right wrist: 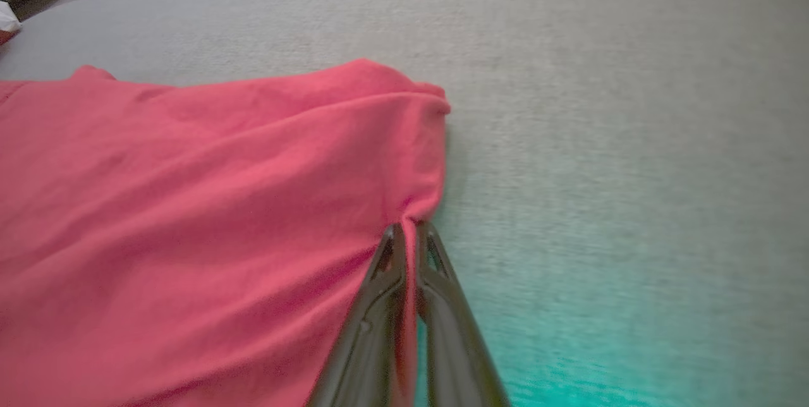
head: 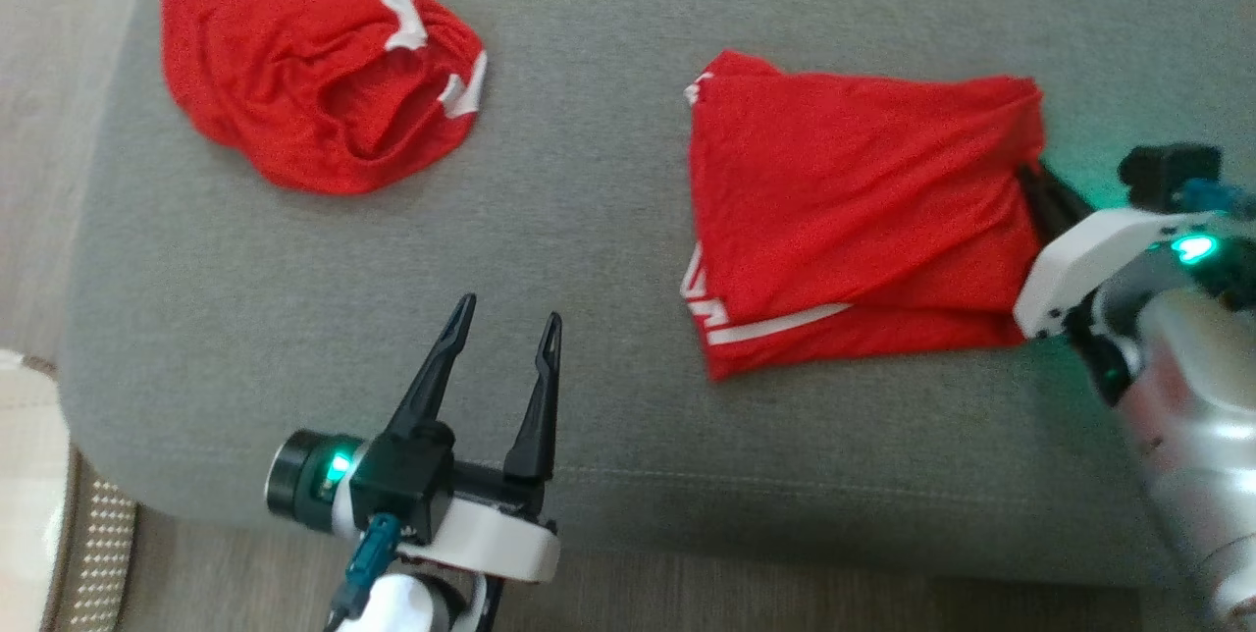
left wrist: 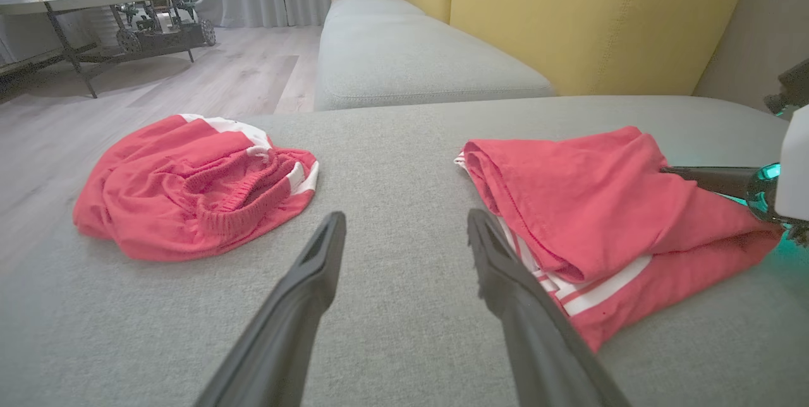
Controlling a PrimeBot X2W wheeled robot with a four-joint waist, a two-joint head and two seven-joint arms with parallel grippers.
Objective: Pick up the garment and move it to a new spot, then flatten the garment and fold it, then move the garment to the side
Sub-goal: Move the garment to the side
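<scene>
A folded red garment with white stripes lies on the grey cushion, right of centre. My right gripper is shut on the garment's right edge; in the right wrist view its fingers pinch a fold of the red garment. The left gripper hovers open over bare cushion to the garment's left, holding nothing. Between the open left fingers the left wrist view shows the folded garment on the right, with my right gripper at its right edge.
A second red garment lies crumpled at the cushion's far left, also seen as a red heap. Yellow sofa backrests rise behind. A wooden floor, a table and another robot stand beyond. The cushion's front edge runs below.
</scene>
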